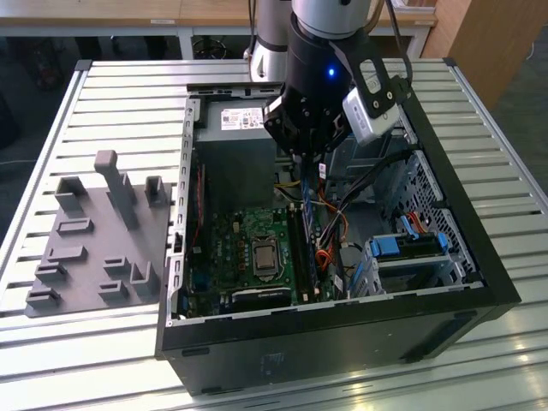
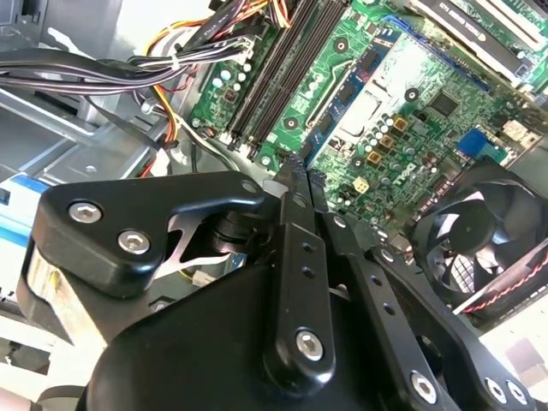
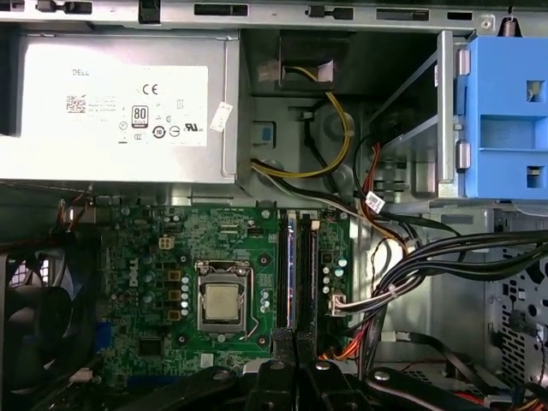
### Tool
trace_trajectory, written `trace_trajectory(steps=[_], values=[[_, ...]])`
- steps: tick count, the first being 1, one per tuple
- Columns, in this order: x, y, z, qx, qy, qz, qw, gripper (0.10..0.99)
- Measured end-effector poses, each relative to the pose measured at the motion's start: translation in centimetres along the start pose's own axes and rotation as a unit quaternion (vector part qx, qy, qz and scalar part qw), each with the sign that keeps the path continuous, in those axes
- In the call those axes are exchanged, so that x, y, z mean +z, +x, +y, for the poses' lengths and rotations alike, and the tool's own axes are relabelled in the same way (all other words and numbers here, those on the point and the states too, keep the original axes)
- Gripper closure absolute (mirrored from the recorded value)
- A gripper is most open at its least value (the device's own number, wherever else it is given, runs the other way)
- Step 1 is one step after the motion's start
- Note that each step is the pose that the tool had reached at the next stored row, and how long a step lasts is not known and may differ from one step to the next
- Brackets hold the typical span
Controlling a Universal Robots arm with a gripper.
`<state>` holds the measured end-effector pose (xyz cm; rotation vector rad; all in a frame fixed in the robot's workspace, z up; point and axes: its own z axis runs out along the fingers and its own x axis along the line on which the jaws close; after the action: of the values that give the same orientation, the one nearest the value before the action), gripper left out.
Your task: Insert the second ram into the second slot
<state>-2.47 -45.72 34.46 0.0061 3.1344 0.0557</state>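
The hand (image 1: 306, 158) hangs over the open case (image 1: 342, 342), which lies on its side on the slatted counter (image 1: 128, 86). From where I stand its two fingers look clenched. In the second wrist view the fingertips (image 2: 295, 171) come together with hardly a gap, and I see the end of the ram held between them.

The ram (image 3: 292, 270) is held above the motherboard (image 3: 171, 231). It shows as a thin dark-blue strip held edge-up above the pair of long slots just beside the processor socket (image 3: 221, 300). Whether either slot is filled I cannot tell.

In the exterior view the ram (image 1: 298, 248) lies below the hand, running away from it toward the near wall of the case. The two are touching. In the first wrist view the hand (image 3: 296, 368) lines up with one end of the slots, so the stick stretches straight out from the fingertips.

A bundle of dark cables (image 3: 445, 257) sweeps past on the other side of the slots from the socket. The power supply (image 3: 120, 103) sits beyond the board, a blue latch (image 3: 505, 111) beside it, and a fan (image 2: 479, 231) at the board's edge. A gray fixture (image 1: 94, 248) lies on the counter at the exterior view's left, well apart from the case.
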Motion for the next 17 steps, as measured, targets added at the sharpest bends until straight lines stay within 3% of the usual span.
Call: trace_trajectory(steps=[9, 17], values=[[0.71, 0.00, -0.06, 0.000, 0.0000, 0.0000, 1.0000, 0.961], [0.89, -0.01, -0.08, 0.000, -0.0001, 0.0017, 1.0000, 0.961]])
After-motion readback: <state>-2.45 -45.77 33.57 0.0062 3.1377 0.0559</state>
